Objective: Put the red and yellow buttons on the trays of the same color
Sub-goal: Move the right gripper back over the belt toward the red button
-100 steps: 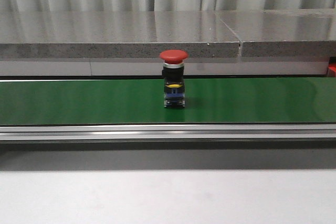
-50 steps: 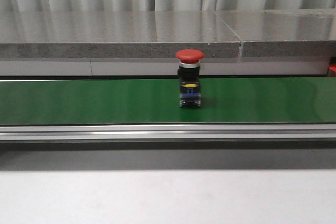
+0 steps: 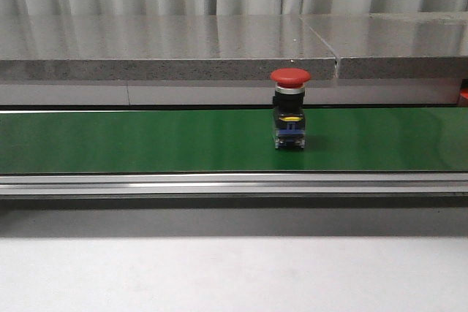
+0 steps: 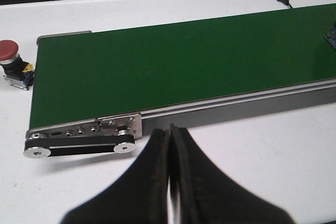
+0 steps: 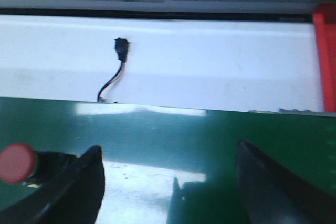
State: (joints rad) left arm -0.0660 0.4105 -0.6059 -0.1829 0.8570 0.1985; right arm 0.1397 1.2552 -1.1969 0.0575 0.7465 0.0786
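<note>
A red button (image 3: 289,118) stands upright on the green belt (image 3: 146,140), at three o'clock of centre. The left tool (image 4: 170,145) is clenched on nothing; the right tool (image 5: 168,182) is spread wide.

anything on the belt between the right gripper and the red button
No. In the right wrist view only bare green belt separates the open right gripper from the red button.

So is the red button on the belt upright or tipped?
Upright: the red button stands on its base on the green conveyor belt, cap on top.

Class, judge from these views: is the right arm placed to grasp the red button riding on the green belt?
Not yet. The right gripper is open above the belt, and the red button stands upright with nothing around it, though it sits off to one side of the fingers.
</note>
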